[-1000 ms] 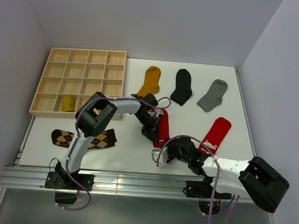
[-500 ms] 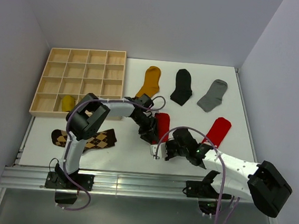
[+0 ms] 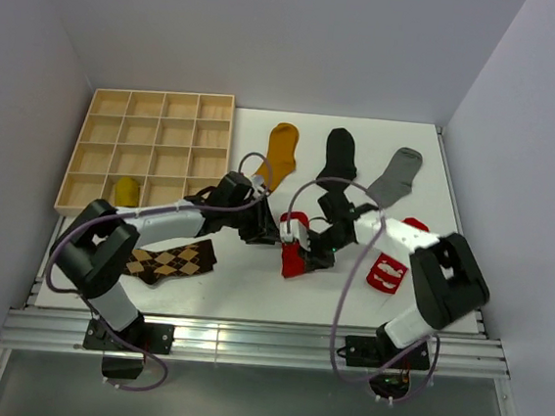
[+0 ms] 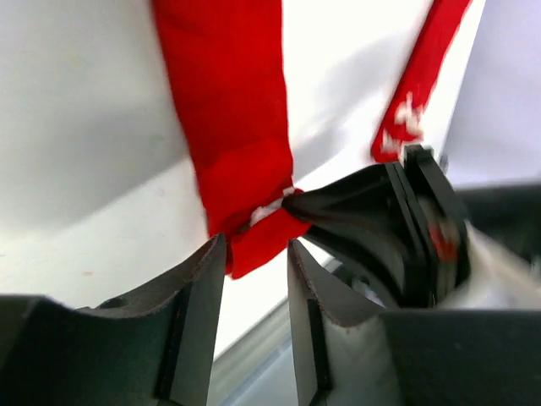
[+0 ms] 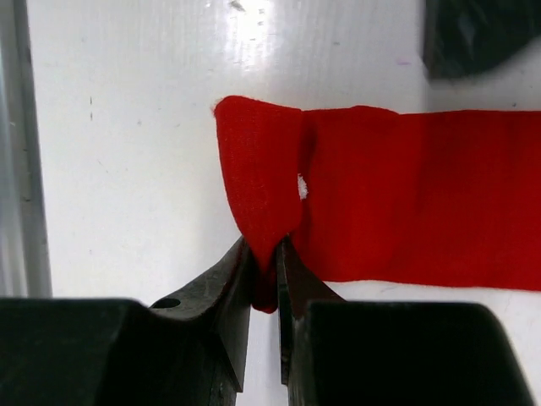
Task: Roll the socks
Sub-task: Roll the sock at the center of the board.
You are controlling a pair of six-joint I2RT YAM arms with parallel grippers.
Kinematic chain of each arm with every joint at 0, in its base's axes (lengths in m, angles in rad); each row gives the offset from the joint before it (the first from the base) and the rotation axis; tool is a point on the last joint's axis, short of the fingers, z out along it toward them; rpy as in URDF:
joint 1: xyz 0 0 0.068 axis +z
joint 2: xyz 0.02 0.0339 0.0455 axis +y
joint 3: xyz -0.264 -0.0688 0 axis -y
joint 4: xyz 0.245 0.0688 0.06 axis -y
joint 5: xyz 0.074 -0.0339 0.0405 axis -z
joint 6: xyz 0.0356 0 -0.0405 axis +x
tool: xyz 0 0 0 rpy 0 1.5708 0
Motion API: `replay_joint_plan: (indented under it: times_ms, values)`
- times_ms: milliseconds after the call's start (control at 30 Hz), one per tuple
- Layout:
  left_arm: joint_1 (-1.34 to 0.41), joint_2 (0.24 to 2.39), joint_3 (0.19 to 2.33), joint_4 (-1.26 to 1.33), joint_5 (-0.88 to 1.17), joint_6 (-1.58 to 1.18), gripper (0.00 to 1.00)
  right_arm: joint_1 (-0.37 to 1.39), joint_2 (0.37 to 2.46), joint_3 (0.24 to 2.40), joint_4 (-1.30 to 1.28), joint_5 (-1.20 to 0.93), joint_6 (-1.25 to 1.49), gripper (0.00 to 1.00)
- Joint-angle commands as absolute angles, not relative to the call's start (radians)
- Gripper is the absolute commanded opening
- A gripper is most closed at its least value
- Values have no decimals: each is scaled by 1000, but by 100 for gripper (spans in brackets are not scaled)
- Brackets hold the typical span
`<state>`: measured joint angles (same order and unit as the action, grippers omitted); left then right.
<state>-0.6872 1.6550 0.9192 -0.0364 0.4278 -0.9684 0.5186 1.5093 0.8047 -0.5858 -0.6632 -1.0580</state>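
A red sock [image 5: 397, 211] lies on the white table, its near end lifted into a fold. My right gripper [image 5: 265, 275] is shut on that fold, and in the top view it [image 3: 302, 244] sits over the sock [image 3: 294, 261] at mid-table. My left gripper [image 4: 256, 254] stands open, with the sock's tip [image 4: 254, 241] just beyond its fingertips and not pinched. From above, the left gripper [image 3: 271, 234] is right beside the right one. A second red sock with white print [image 3: 389, 270] lies flat to the right.
Yellow [image 3: 281, 149], black [image 3: 338, 160] and grey [image 3: 396, 175] socks lie flat along the back. Brown argyle socks [image 3: 169, 260] lie under the left arm. The wooden grid tray [image 3: 154, 108] at back left holds a yellow rolled bundle [image 3: 126, 191].
The left gripper has opened and let go of the red sock. The right gripper has shut on the sock's folded near end.
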Motion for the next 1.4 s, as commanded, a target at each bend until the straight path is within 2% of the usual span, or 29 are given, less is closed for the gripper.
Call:
replay_joint_plan:
  times_ms: [0, 233, 267, 300, 400, 433, 667, 933, 1267, 1367]
  values:
    - [-684, 1539, 876, 83, 220, -962, 40, 459, 1679, 977, -880, -788, -1109, 12]
    - [-761, 1387, 778, 158, -96, -751, 41, 376, 1995, 1309, -1219, -850, -1183, 12]
    - [-819, 1396, 788, 153, -139, -633, 40, 367, 2028, 1340, -1280, -853, -1181, 12]
    - [-854, 1407, 817, 134, -267, -585, 40, 362, 2087, 1370, -1313, -860, -1190, 12]
    - [-1001, 1479, 845, 158, -416, -367, 40, 347, 2179, 1466, -1405, -856, -1181, 12]
    - [-1064, 1521, 850, 185, -434, -283, 41, 344, 2193, 1492, -1432, -853, -1181, 13]
    - [-1212, 1698, 922, 229, -514, -59, 48, 330, 2259, 1540, -1417, -818, -1069, 13]
    - [-1325, 1870, 1020, 226, -592, 141, 50, 319, 2267, 1525, -1375, -785, -1022, 13]
    - [-1330, 1910, 1025, 189, -552, 202, 50, 304, 2290, 1540, -1376, -775, -1017, 13]
    - [-1328, 1925, 1017, 186, -537, 219, 43, 304, 2302, 1548, -1387, -778, -1023, 13]
